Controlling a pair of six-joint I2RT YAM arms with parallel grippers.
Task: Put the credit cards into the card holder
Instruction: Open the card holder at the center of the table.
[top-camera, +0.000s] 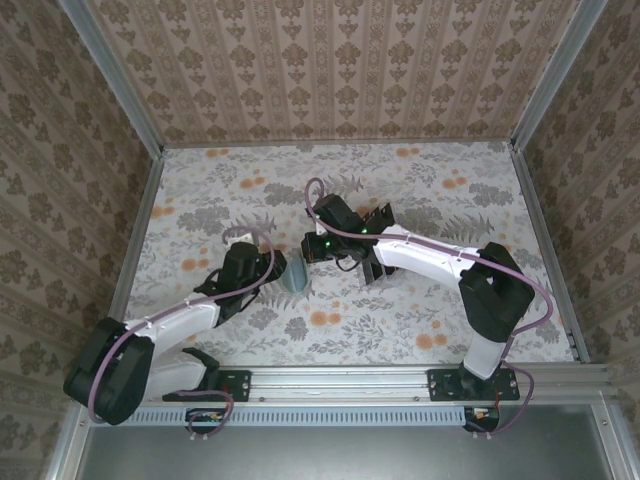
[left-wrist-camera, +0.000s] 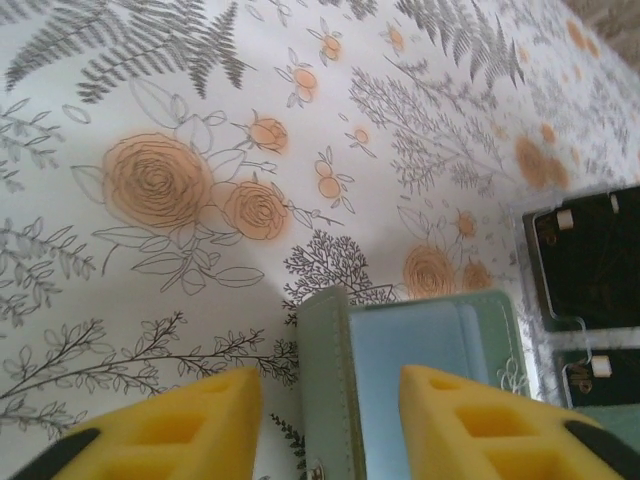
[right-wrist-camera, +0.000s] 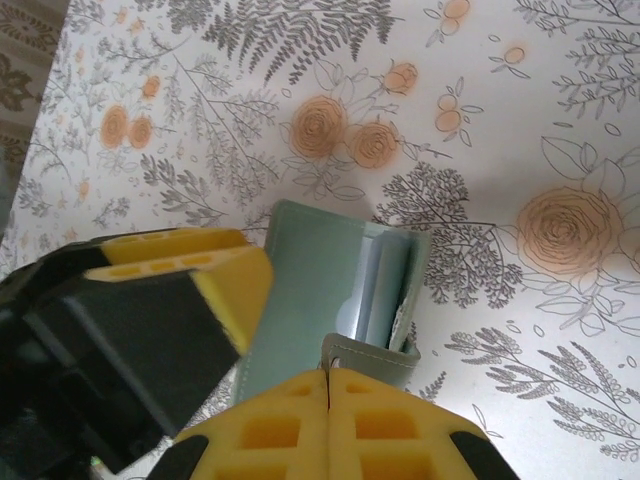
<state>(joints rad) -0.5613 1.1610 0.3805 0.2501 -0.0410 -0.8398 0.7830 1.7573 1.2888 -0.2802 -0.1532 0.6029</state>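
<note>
The grey-green card holder (top-camera: 296, 273) lies folded open mid-table, its pale blue lining (left-wrist-camera: 420, 370) showing. My right gripper (top-camera: 318, 247) hangs over it. In the right wrist view its yellow fingers (right-wrist-camera: 329, 375) are pressed together on the holder's snap tab (right-wrist-camera: 372, 352), lifting that flap off the holder (right-wrist-camera: 310, 290). My left gripper (top-camera: 268, 268) is open astride the holder's left edge (left-wrist-camera: 328, 380), and one of its fingers (right-wrist-camera: 215, 280) hovers over the holder. Glossy black credit cards (left-wrist-camera: 590, 260) stand in a clear rack just beyond the holder.
The clear plastic rack (top-camera: 376, 255) with the black cards stands right of the holder, under the right arm's forearm. A floral cloth (top-camera: 420, 190) covers the table. Papered walls with metal rails (top-camera: 140, 230) close it in.
</note>
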